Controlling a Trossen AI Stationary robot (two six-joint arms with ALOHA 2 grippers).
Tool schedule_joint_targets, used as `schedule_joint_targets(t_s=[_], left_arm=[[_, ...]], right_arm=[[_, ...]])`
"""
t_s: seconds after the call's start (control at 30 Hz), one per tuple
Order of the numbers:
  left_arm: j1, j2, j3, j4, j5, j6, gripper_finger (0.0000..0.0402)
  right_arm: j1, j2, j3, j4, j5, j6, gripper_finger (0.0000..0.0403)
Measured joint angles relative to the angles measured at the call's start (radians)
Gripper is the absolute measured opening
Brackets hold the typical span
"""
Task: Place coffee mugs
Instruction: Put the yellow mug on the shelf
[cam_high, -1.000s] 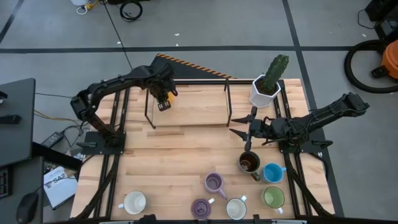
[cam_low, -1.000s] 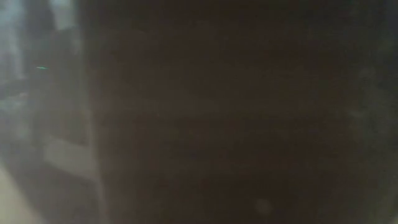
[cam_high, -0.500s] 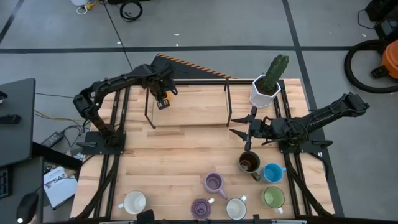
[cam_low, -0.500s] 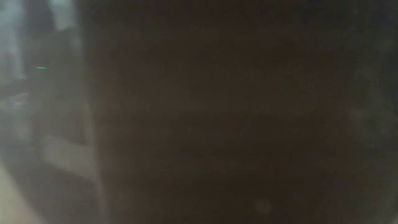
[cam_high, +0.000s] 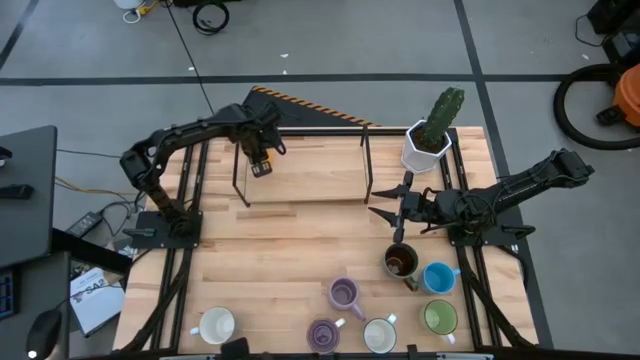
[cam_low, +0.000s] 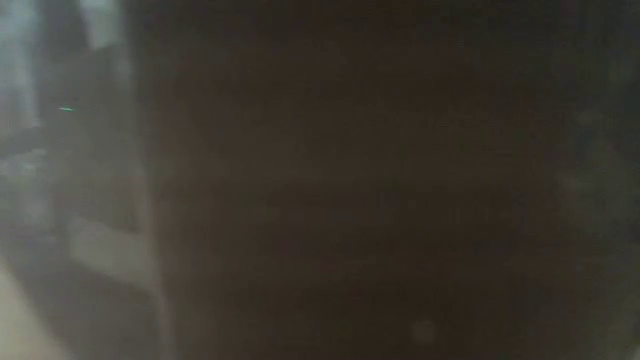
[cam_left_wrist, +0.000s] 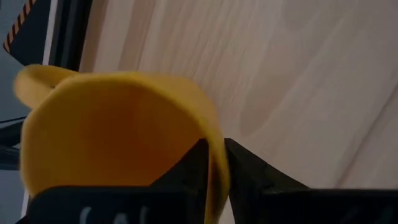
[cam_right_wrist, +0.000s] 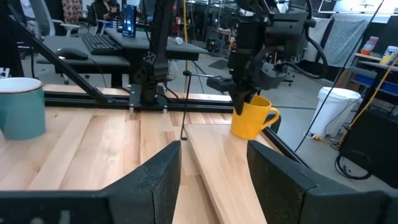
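Note:
A yellow mug (cam_right_wrist: 252, 118) stands upright on the left end of a raised wooden shelf (cam_high: 300, 170) at the table's far side. My left gripper (cam_left_wrist: 211, 163) comes down on the mug from above and is starting to open around its rim. In the high view only a bit of the yellow mug (cam_high: 262, 168) shows under the gripper. My right gripper (cam_high: 385, 200) waits open and level beside the shelf's right end. Several other mugs stand near the front edge: dark brown (cam_high: 401, 262), blue (cam_high: 438, 277), green (cam_high: 439, 317), two purple (cam_high: 343, 293) and two white (cam_high: 216, 324). My left gripper is letting go of the yellow mug's rim wall (cam_left_wrist: 214, 146), on the side away from the handle (cam_left_wrist: 31, 78). One finger (cam_left_wrist: 193, 163) is inside the mug and the other (cam_left_wrist: 242, 167) outside. The fingers point down. The mug is upright with its base on the shelf board (cam_right_wrist: 224, 155).
A white angular pot with a green cactus (cam_high: 430, 140) stands at the shelf's right end, close to my right gripper. The shelf rests on thin black legs (cam_high: 238, 180). Something dark right at the lens blocks the low view.
My left arm has shifted a little, its elbow moving toward the table, while its gripper stays over the shelf's left end with the yellow mug.

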Motion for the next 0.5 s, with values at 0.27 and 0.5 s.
schedule_joint_targets(t_s=[0.27, 0.5], left_arm=[[-0.014, 0.018, 0.0, 0.008, 0.001, 0.0, 0.0068], [-0.027, 0.018, 0.0, 0.004, -0.01, -0.005, 0.0117]], right_arm=[[0.0, 0.0, 0.0, 0.0, -0.015, 0.0, 0.019], [0.0, 0.0, 0.0, 0.0, -0.016, 0.0, 0.019]])
